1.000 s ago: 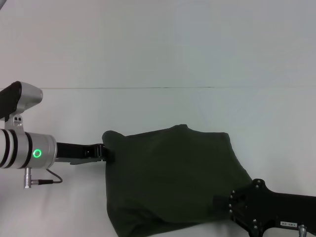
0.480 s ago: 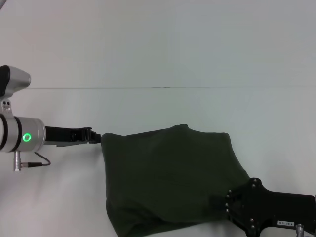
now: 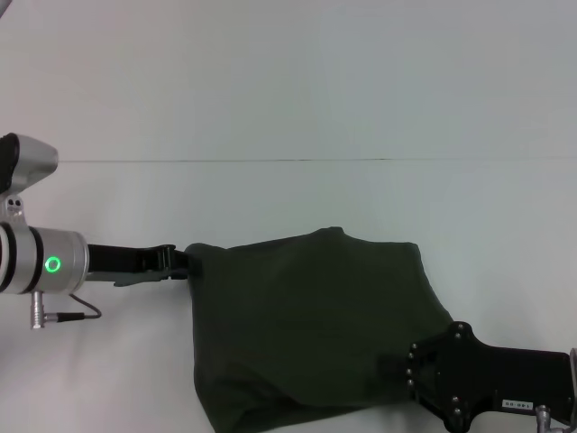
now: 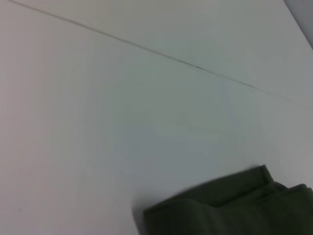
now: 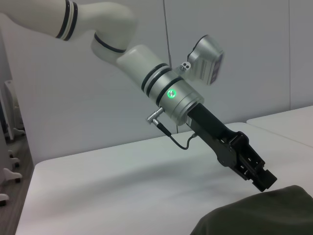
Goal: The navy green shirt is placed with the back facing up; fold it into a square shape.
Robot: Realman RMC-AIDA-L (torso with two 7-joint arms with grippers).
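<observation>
The navy green shirt (image 3: 315,325) lies on the white counter (image 3: 288,194), already gathered into a rough, lopsided block rather than a clean square; its far-left corner sits right at the tip of the left gripper (image 3: 177,260), and its near-right edge lies under or against the right gripper (image 3: 413,379); in the right wrist view the left gripper (image 5: 263,180) hangs just above the cloth's edge (image 5: 264,210); whether either pair of jaws is clenched on fabric or released, I cannot tell.

The step in hand looks like squaring up the fold at two opposite corners; to do it well, each pair of jaws should take only the corner layers directly in front of them, not a bunch from deeper in; both arms should move together so the cloth between the jaws stays taut without dragging; the sagging near-left edge, away from both jaws, needs flattening before the shape counts as square.
</observation>
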